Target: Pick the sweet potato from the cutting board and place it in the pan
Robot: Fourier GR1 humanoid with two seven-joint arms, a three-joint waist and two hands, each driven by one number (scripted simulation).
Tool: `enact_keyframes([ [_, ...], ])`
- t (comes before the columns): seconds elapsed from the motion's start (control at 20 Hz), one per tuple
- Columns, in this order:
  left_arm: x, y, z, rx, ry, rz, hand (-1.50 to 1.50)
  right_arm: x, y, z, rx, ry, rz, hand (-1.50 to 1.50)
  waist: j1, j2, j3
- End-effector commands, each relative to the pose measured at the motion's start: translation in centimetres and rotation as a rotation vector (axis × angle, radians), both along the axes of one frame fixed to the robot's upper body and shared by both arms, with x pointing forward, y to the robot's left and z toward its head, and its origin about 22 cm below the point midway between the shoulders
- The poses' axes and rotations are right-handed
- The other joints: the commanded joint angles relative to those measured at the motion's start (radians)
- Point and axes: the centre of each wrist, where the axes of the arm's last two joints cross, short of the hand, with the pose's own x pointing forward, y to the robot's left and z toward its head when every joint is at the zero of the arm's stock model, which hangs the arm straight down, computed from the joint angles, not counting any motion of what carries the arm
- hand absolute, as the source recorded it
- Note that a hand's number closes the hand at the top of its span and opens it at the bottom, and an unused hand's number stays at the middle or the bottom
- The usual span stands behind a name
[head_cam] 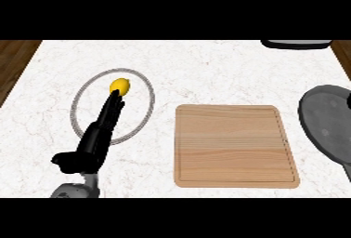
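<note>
Marble-patterned white counter with faint reddish veining fills my head view, with dark wood strips at its far left and right edges. At centre right lies a rectangular cutting board of pale wood, grain running side to side, corners rounded, a shallow groove tracing its border; nothing rests on it. Left of the board I see a thin grey ring on the counter, oval in this view, with the counter's marble showing through its middle; whether it is a pan's rim I cannot tell. Inside the ring, near its far side, sits a small smooth yellow rounded object, lemon-like in look, the only food item I can see; no orange or brown sweet potato shows. My left hand comes in from the lower left on a grey forearm, black and stretched long across the ring, fingers extended straight with the tips touching the yellow object's near side, not curled round it; the thumb sticks out low to the left. At the right edge a large dull grey rounded shape is cut off by the frame. A pale grey object with a dark rim sits at the far right top. I can read no writing or labels anywhere.
</note>
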Motion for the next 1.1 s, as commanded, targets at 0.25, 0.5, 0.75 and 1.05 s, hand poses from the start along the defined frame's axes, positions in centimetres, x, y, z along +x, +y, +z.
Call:
enact_keyframes([
  [0.25, 0.2, 0.6, -0.4, 0.001, -0.010, -0.009, 0.00, 0.6, -0.5, -1.8, 0.373, 0.114, 0.221, -1.50, 0.011, 0.006, 0.002],
  [0.5, -1.2, 1.0, -0.9, 0.001, 0.001, -0.026, 0.00, -0.1, -1.9, -1.8, 0.267, -0.052, 0.196, -1.50, 0.021, 0.008, 0.004],
  [0.75, -1.0, 0.3, 0.2, 0.010, -0.024, -0.014, 0.00, -0.2, -2.9, -0.5, 0.238, -0.292, 0.196, -1.50, 0.011, 0.002, 0.003],
  [1.05, -0.6, 1.2, -0.6, 0.012, 0.014, 0.014, 0.00, -4.7, -5.3, -2.5, 0.341, -0.451, 0.249, -1.50, -0.028, -0.009, -0.001],
])
